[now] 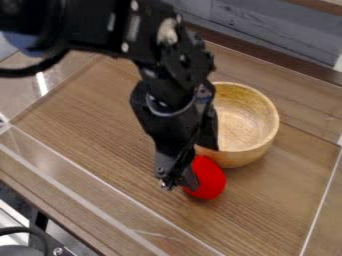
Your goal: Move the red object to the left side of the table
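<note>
The small red rounded toy fruit (205, 181) sits on the brown wood-grain tabletop (80, 130), in the near right part of it, touching or just beside the front wall of the round light wooden bowl (247, 122). Its green leafy top is hidden behind the arm, so I cannot say which way it points. The bowl looks empty and stands upright.

The black gripper (177, 172) is right over the fruit's left flank, pointing steeply down, its fingertips low at the table just beside the red surface. The jaws appear spread apart rather than pinched — nothing is held between them, and the fruit rests on the wood under its own weight. Whether a finger is already touching the fruit is too blurred to tell.

Low clear acrylic walls (40, 85) border the tabletop, and the left part of the surface is bare wood.

By my reading the step in hand is the approach to the grasp; the carry has not begun, since the fruit is on the right side. The next move calls for the fingers to straddle the fruit, one on each side, before closing — it is round, so an off-centre pinch would likely squirt it against the bowl. Then a lift clear of the bowl's rim and a sweep to the left.
</note>
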`<control>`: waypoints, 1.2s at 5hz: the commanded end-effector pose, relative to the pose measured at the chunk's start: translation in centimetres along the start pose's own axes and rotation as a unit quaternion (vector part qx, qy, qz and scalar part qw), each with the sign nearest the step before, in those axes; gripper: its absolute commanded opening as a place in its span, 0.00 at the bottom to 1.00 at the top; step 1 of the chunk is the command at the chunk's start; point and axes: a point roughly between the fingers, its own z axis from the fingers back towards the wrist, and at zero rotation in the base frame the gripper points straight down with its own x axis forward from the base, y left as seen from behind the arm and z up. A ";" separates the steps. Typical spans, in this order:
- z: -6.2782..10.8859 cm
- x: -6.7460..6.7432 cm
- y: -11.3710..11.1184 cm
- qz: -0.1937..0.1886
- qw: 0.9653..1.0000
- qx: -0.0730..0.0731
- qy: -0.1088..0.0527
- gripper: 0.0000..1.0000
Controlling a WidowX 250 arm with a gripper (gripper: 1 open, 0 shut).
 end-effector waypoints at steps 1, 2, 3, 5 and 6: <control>-0.7 -0.4 -0.3 -0.030 1.000 -0.005 0.006 1.00; -2.6 -0.8 -1.0 -0.039 0.999 -0.003 0.005 1.00; -4.4 -1.1 -1.7 -0.041 0.999 -0.001 0.005 1.00; -5.0 1.2 -2.8 -0.060 0.998 0.007 0.007 1.00; -4.8 1.1 -3.1 -0.066 0.998 0.010 0.008 0.00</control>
